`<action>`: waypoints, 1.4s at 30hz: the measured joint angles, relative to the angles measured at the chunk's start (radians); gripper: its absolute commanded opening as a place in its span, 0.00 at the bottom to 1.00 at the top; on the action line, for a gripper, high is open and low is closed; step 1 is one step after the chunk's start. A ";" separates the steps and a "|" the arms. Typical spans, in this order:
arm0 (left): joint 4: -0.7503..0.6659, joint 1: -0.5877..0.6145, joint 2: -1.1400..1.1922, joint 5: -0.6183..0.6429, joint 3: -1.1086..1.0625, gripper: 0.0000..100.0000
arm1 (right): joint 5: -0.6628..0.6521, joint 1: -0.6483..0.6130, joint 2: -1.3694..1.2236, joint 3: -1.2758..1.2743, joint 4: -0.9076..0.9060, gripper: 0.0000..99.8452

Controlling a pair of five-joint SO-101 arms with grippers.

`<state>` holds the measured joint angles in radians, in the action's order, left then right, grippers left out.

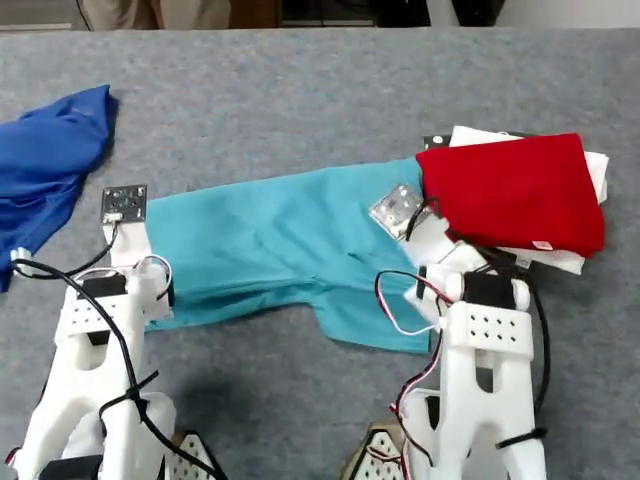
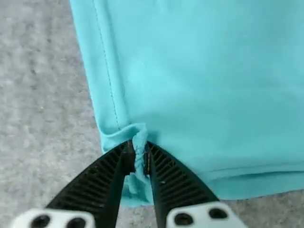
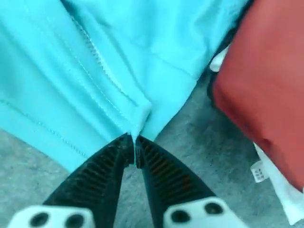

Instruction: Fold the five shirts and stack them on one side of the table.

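Observation:
A turquoise shirt (image 1: 270,245) lies spread across the middle of the grey table, partly folded lengthwise. My left gripper (image 2: 137,159) is shut on a pinch of the turquoise shirt (image 2: 199,85) at its left hem corner; in the high view the left gripper (image 1: 135,255) sits at the cloth's left end. At the cloth's right end, beside the stack, my right gripper (image 3: 134,148) is shut on a fold of the turquoise shirt (image 3: 95,61); from above the right gripper (image 1: 425,235) shows there. A folded red shirt (image 1: 515,190) tops a stack with white cloth (image 1: 590,170) under it.
A crumpled blue shirt (image 1: 45,170) lies at the table's left edge. The red shirt (image 3: 266,90) and a white garment with a tag (image 3: 259,173) lie close to the right gripper. Bare grey table (image 1: 330,90) stretches behind the turquoise shirt.

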<state>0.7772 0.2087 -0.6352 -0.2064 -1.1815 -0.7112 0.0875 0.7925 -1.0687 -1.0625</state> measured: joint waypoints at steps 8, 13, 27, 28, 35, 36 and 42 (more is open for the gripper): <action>0.003 0.008 0.000 -0.008 -0.031 0.02 | -0.034 0.006 0.000 -0.014 -0.031 0.00; 0.051 0.025 0.000 -0.009 -0.029 0.02 | -0.084 0.060 0.014 -0.017 -0.044 0.00; 0.055 0.061 0.000 -0.009 -0.021 0.05 | -0.091 0.023 0.144 -0.107 -0.091 0.03; 0.055 0.061 0.000 -0.009 -0.021 0.09 | -0.091 0.023 0.144 -0.109 -0.091 0.06; 0.114 0.071 0.000 -0.009 0.002 0.19 | -0.091 0.023 0.144 -0.106 -0.091 0.28; 0.140 0.071 0.000 -0.009 0.023 0.19 | -0.094 0.025 0.144 -0.098 -0.094 0.29; 0.361 0.137 0.000 -0.012 0.230 0.17 | -0.095 0.025 0.144 -0.006 -0.155 0.05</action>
<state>1.1377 0.3452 -0.6352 -0.2186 -0.9513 -0.8063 0.1120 0.9367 -1.0748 -1.2175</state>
